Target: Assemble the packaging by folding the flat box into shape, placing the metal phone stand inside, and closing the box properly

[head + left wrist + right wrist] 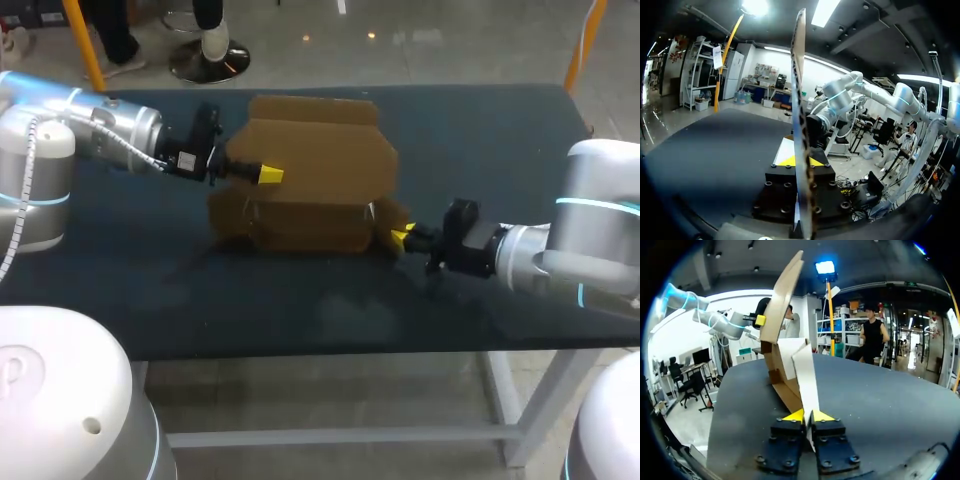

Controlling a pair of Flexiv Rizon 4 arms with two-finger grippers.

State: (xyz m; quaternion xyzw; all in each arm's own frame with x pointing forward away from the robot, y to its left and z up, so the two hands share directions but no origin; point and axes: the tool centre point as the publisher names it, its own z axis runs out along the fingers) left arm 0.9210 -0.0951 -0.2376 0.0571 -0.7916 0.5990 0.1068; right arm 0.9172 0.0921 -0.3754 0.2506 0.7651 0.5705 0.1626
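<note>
The brown cardboard box point(310, 170) stands partly folded in the middle of the table, its panels raised and its top open. My left gripper point(268, 175) is shut on an upright panel at the box's left side; in the left wrist view that panel point(799, 100) runs edge-on between its fingers point(801, 161). My right gripper point(402, 236) is at the box's lower right corner. In the right wrist view a pale flap point(807, 375) passes down between its yellow tips point(807, 416), which press it from both sides. No metal phone stand shows in any view.
The dark table top point(480, 140) lies bare to the right of the box and along the front edge point(330, 330). My left gripper point(760, 320) shows beyond the box in the right wrist view.
</note>
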